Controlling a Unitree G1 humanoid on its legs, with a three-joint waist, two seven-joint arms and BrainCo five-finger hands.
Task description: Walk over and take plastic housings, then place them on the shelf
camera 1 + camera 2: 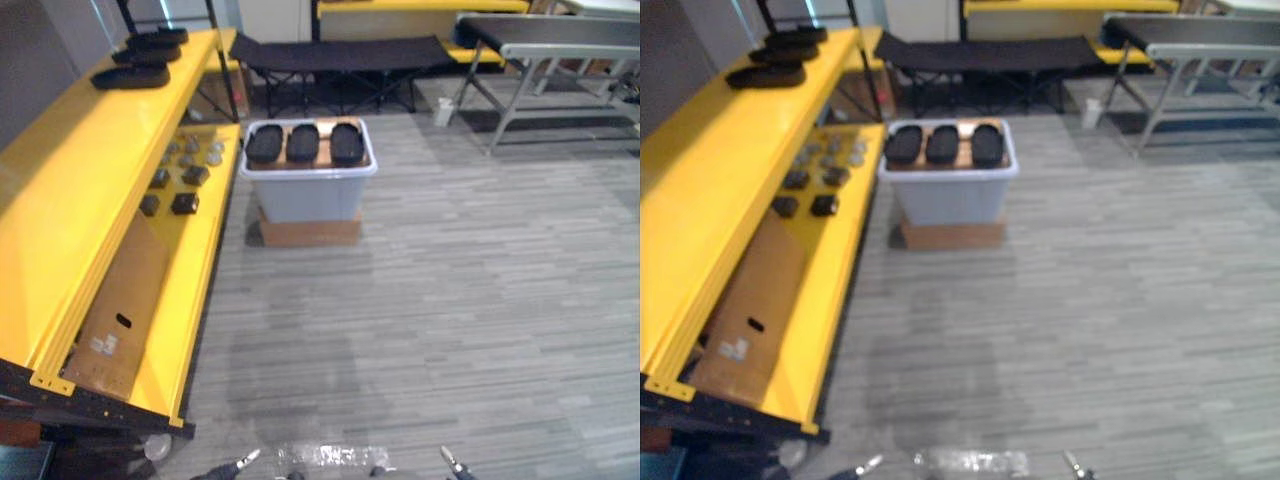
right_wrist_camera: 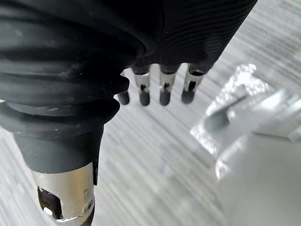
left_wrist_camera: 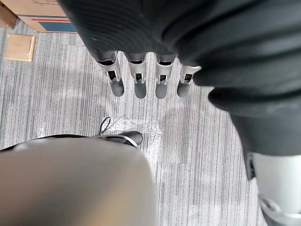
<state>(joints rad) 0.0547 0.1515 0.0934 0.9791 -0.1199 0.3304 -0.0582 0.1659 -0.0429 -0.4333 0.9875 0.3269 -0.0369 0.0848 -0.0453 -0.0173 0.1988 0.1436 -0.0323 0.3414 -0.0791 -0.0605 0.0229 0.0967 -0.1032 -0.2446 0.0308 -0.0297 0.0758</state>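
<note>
Three smooth black oval plastic housings (image 1: 303, 143) lie side by side in a pale rectangular bin (image 1: 308, 200) beside the glossy yellow shelf (image 1: 70, 190) (more black ovals (image 1: 132, 76) on its top level). Wrist views: left hand (image 3: 140, 84) and right hand (image 2: 164, 92) over striped grey floor (image 3: 56, 103), fingers straight, both empty.

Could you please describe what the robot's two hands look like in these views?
Both match: the left hand and the right hand each have a row of silver fingers with dark rounded tips, emerging from a black ribbed cover over the back of the hand and wrist.
</note>
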